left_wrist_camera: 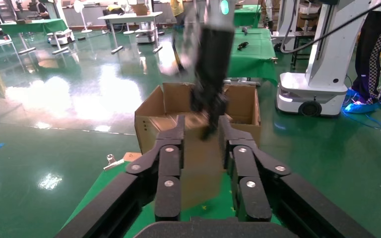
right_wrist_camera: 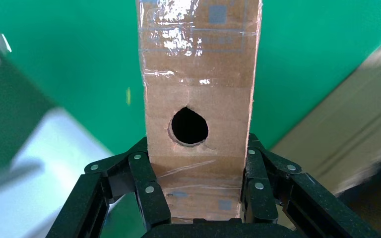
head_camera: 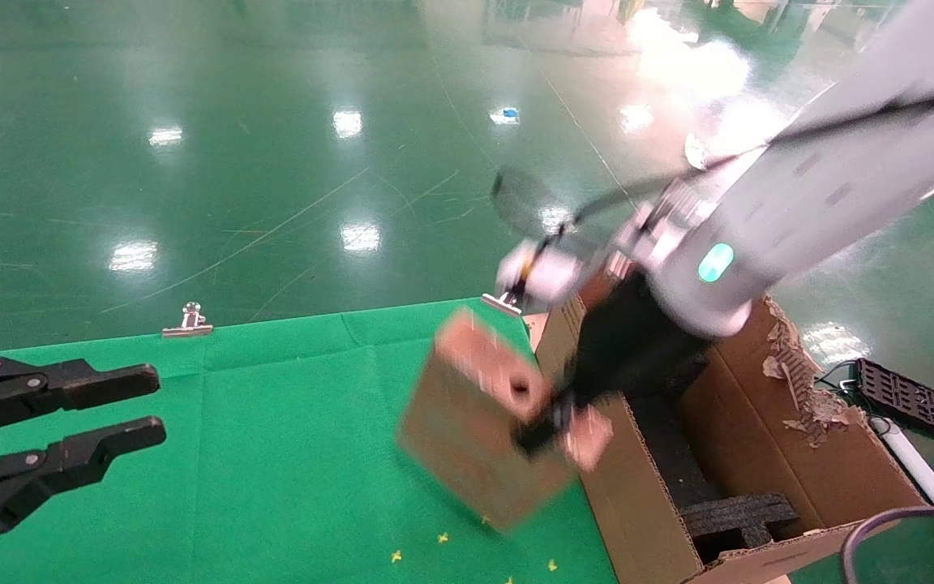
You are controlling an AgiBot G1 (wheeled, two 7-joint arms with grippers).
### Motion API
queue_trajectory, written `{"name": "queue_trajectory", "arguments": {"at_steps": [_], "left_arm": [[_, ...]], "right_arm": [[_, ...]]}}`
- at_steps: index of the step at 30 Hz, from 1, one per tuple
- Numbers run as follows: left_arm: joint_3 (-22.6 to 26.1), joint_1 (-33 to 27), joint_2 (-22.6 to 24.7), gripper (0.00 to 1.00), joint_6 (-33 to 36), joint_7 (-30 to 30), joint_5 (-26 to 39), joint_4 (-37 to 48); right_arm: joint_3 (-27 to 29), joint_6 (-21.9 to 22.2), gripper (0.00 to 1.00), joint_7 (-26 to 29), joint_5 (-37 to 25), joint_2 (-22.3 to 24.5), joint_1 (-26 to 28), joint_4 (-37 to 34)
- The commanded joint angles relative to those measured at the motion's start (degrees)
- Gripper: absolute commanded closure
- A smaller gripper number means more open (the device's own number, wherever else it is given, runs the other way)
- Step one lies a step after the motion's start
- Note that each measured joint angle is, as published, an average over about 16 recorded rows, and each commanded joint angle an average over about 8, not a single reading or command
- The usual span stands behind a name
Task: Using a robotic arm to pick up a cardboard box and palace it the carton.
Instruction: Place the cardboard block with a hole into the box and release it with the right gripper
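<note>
My right robotic arm (head_camera: 791, 211), white with a green ring light, reaches down over the table's right edge. Its black gripper (head_camera: 556, 418) is shut on the cardboard box (head_camera: 467, 430), a narrow brown box with a round hole and clear tape. The box hangs tilted above the green cloth, just left of the carton (head_camera: 832, 454). In the right wrist view the gripper (right_wrist_camera: 197, 145) clamps the box (right_wrist_camera: 198, 74) on both side faces. The carton stands open, with a torn right edge. My left gripper (head_camera: 155, 404) rests open at the table's left, holding nothing; its wrist view faces the carton (left_wrist_camera: 151, 116).
A green cloth (head_camera: 272, 454) covers the table, with binder clips (head_camera: 187, 324) on its far edge. Black foam inserts (head_camera: 739, 519) lie inside the carton. A black grid panel (head_camera: 913, 401) lies on the floor at right. Another white robot base (left_wrist_camera: 322, 84) stands beyond the carton.
</note>
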Motion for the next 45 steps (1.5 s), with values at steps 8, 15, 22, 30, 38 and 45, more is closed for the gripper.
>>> {"name": "queue_trajectory", "arguments": {"at_steps": [8, 15, 22, 30, 38, 45], "left_arm": [[0.0, 0.0, 0.0, 1.0, 0.0, 0.0, 0.0, 0.0], [0.1, 0.0, 0.0, 0.97, 0.0, 0.0, 0.0, 0.0], [0.1, 0.0, 0.0, 0.13, 0.0, 0.0, -0.1, 0.0], [0.1, 0.0, 0.0, 0.0, 0.0, 0.1, -0.1, 0.0], [0.1, 0.0, -0.1, 0.0, -0.1, 0.1, -0.1, 0.0], [0.2, 0.0, -0.1, 0.0, -0.1, 0.1, -0.1, 0.0]], "right_arm": [[4.9, 1.8, 1.0, -8.3, -2.1, 10.1, 9.2, -7.1], [3.5, -2.3, 1.0, -9.4, -8.1, 14.3, 13.0, -13.9], [0.4, -6.5, 1.0, -9.4, -12.7, 16.9, 12.1, -18.8], [-2.8, -6.3, 1.0, -7.5, -13.3, 17.2, 6.1, -23.4], [-4.7, -4.3, 1.0, -7.4, -11.3, 15.1, -1.3, -29.7], [-5.8, -1.7, 1.0, -8.2, -9.0, 12.9, -8.7, -35.9]]}}
